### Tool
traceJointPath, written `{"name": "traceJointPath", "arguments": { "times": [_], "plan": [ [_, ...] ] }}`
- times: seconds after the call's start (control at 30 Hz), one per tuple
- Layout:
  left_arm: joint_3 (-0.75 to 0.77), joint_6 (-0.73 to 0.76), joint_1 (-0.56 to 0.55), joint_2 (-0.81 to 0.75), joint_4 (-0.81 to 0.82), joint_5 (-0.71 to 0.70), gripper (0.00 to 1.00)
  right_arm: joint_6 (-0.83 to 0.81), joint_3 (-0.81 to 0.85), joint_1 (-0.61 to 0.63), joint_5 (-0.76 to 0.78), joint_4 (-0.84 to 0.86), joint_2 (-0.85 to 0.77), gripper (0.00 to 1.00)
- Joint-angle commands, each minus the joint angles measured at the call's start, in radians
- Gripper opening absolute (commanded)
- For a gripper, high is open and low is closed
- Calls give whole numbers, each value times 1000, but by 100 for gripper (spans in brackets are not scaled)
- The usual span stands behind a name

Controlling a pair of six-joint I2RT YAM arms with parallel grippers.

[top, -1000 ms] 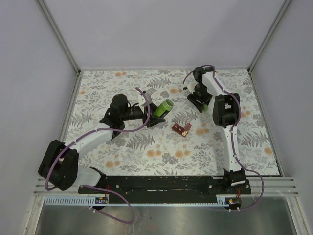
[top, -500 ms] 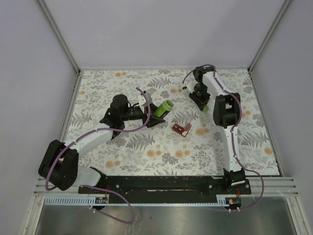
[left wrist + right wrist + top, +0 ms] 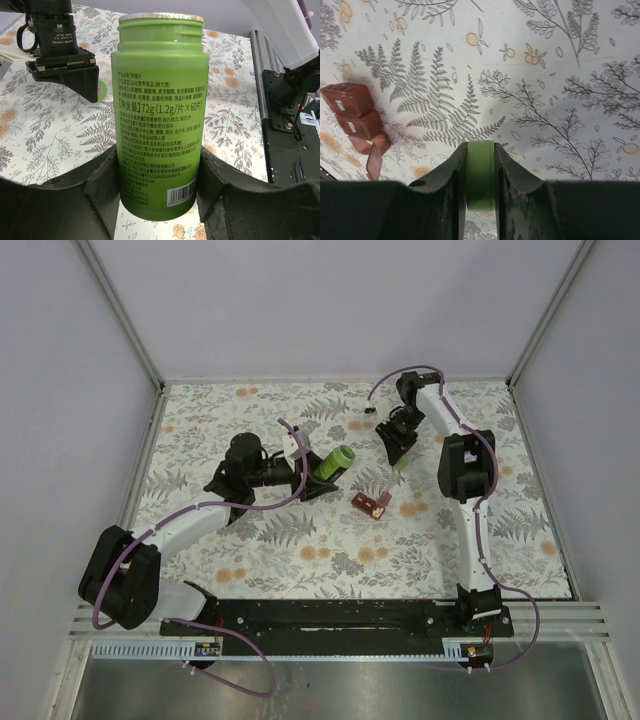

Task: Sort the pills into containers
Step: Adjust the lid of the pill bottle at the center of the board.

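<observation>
My left gripper [image 3: 318, 475] is shut on the base of a bright green bottle [image 3: 333, 460], which points up and right over the cloth. Seen from the left wrist, the green bottle [image 3: 160, 115] stands between both fingers [image 3: 235, 200], capless, with a silvery rim at its mouth. My right gripper [image 3: 397, 445] hangs just right of the bottle, shut on a thin green cap [image 3: 480, 175] held edge-on. The dark-red pill box [image 3: 370, 503] lies below both grippers, and the right wrist view shows the pill box [image 3: 355, 120] with a lid raised. Pale pills are visible inside.
The flowered cloth [image 3: 300, 540] covers the table inside grey walls. The right gripper's camera block [image 3: 65, 60] shows left of the bottle in the left wrist view. The black base rail [image 3: 340, 615] runs along the near edge.
The right gripper has closed on the green cap and shifted a little left, toward the bottle. The left arm and the bottle have not moved.
</observation>
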Motion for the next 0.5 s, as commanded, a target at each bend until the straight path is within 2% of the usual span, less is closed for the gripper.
{"name": "traceJointPath", "arguments": {
  "times": [0.0, 0.07, 0.2, 0.47],
  "plan": [
    [42, 12, 4, -21, 33, 42, 0, -32, -10, 0, -105, -275, -22, 24],
    [48, 15, 4, -21, 27, 42, 0, -6, -53, 2, -93, -217, -48, 28],
    [51, 15, 4, -18, 22, 45, 0, 11, -79, 8, -47, -194, -65, 45],
    [50, 12, 4, -23, 21, 51, 0, 61, -122, 19, 43, -125, -92, 56]
  ]
}}
